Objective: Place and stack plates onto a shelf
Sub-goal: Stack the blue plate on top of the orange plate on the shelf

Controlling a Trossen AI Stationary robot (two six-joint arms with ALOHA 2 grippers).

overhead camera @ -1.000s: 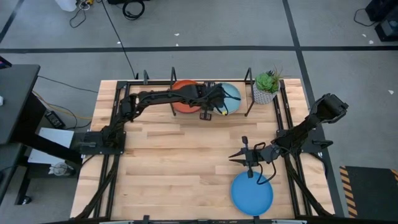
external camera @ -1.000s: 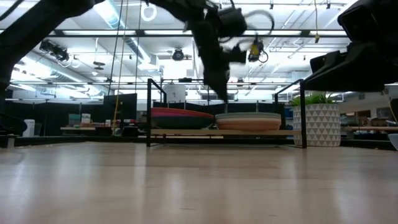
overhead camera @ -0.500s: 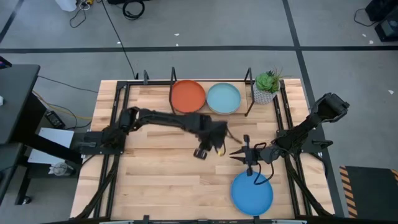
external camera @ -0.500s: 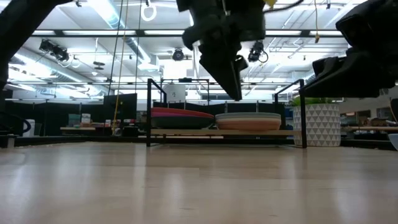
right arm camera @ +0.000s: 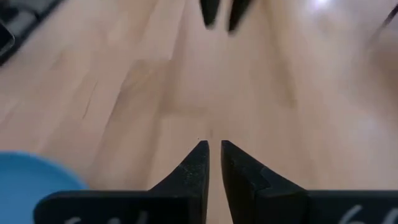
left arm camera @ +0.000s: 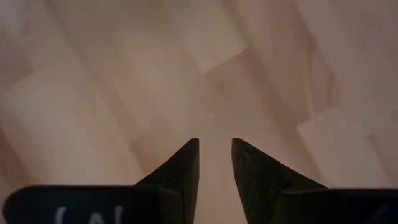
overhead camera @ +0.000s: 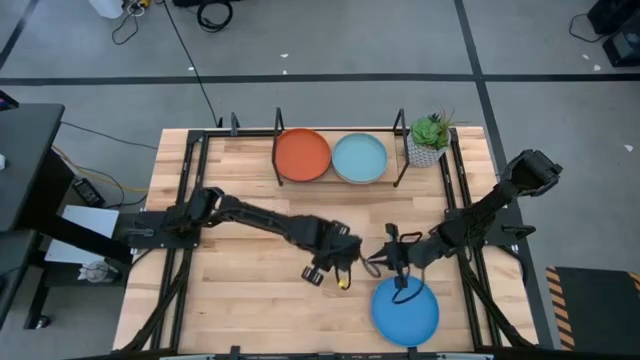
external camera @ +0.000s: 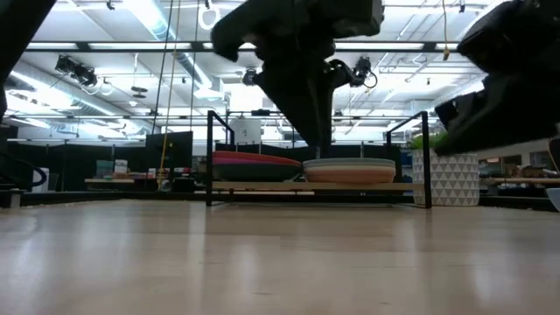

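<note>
From above, the bright blue plate [overhead camera: 405, 309] lies flat at the table's near edge, right of centre. The right gripper [overhead camera: 378, 262] hangs just beyond the plate's far rim, pointing left, and the left gripper [overhead camera: 345, 268] sits just beside it, so the two tips nearly meet over bare wood; neither touches the plate. At the far edge of the table [overhead camera: 240, 300] the shelf [overhead camera: 400, 155] holds two stacks side by side, an orange plate [overhead camera: 301, 155] on top of the left one and a pale teal plate [overhead camera: 359, 158] on top of the right. A small potted plant [overhead camera: 429, 139] stands just right of the shelf.

From table height, the shelf's black posts frame both stacks: a magenta plate [external camera: 254, 158] shows at the left, a cream plate [external camera: 348, 163] over a peach-tan plate [external camera: 350, 175] at the right. The plant's patterned white pot [external camera: 451, 175] stands beside the right post. Dark arm bodies hang in front, partly covering the shelf.

The left wrist camera shows its fingers [left arm camera: 183, 169] close together with a narrow gap, holding nothing, above plain wood.

The right wrist camera shows its fingers [right arm camera: 194, 168] almost closed and empty, with the blue plate's edge at one corner and the other arm's fingertips [right arm camera: 211, 11] ahead.

No writing can be read.
</note>
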